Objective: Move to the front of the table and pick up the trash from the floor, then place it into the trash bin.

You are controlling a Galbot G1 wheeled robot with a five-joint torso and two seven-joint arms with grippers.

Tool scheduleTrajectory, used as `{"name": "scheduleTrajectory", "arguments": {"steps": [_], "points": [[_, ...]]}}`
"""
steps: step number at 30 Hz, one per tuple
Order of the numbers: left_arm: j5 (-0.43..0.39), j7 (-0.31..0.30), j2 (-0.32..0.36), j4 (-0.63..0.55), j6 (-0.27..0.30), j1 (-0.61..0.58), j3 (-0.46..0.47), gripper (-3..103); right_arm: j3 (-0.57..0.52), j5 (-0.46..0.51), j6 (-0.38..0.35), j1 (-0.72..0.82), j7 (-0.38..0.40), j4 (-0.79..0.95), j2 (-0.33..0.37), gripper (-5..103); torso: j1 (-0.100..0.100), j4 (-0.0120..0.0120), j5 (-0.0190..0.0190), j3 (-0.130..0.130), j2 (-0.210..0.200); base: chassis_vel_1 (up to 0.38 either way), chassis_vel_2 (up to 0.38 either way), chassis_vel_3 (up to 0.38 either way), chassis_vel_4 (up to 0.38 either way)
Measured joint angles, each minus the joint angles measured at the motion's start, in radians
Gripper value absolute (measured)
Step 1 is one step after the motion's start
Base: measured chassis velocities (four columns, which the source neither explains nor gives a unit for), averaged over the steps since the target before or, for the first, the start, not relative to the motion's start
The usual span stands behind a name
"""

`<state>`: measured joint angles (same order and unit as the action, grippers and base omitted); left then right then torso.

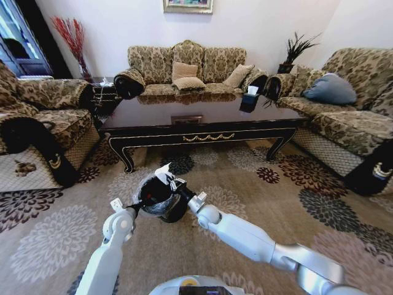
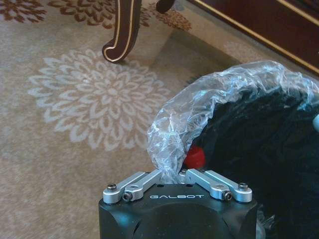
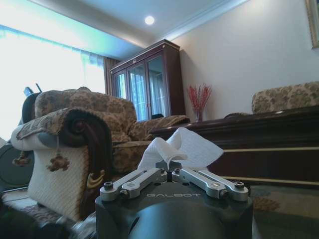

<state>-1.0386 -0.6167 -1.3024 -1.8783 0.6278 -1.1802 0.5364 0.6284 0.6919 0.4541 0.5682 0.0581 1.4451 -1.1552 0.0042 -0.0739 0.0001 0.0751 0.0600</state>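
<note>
Inside the trash bin (image 2: 279,129) held by left claw (image 2: 178,175), a red cap (image 2: 195,157)

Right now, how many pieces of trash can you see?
2. A crumpled white tissue is pinched in the right gripper over the trash bin. A red cap sits inside the bin, by the left gripper. More may be hidden inside.

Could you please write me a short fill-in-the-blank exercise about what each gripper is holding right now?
The right gripper is shut on a crumpled white ____.
The left gripper pinches the clear plastic ____ lining the trash bin.
Inside the bin lies a small cap coloured ____.
Missing words: tissue; bag; red.
</note>
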Motion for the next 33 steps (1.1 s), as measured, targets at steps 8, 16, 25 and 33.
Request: {"name": "scheduleTrajectory", "arguments": {"steps": [8,16,25,33], "points": [[-0.010,0.000,0.000,-0.008,0.004,0.010,0.012,2,0.041,-0.018,-0.003,-0.006,0.001,0.012,0.006,-1,0.000,-0.0001,-0.0002,0.000,0.000,0.000,0.000,0.000,0.000],[-0.012,-0.002,0.011,-0.034,0.005,-0.014,0.030,2,0.047,-0.032,-0.008,-0.005,0.020,0.031,0.037,31,0.000,-0.0003,-0.0002,0.000,0.000,0.000,0.000,0.000,0.000],[-0.034,-0.003,0.030,-0.059,0.005,-0.030,0.062,2,0.060,-0.045,-0.010,-0.011,0.027,0.060,0.097,63,0.000,-0.0002,0.0000,0.000,0.000,0.000,0.000,0.000,0.000],[-0.043,-0.004,0.042,-0.073,0.007,-0.049,0.086,2,0.042,-0.046,-0.010,-0.013,0.028,0.083,0.135,90,0.000,0.0000,0.0000,0.000,0.000,0.000,0.000,0.000,0.000]]}}
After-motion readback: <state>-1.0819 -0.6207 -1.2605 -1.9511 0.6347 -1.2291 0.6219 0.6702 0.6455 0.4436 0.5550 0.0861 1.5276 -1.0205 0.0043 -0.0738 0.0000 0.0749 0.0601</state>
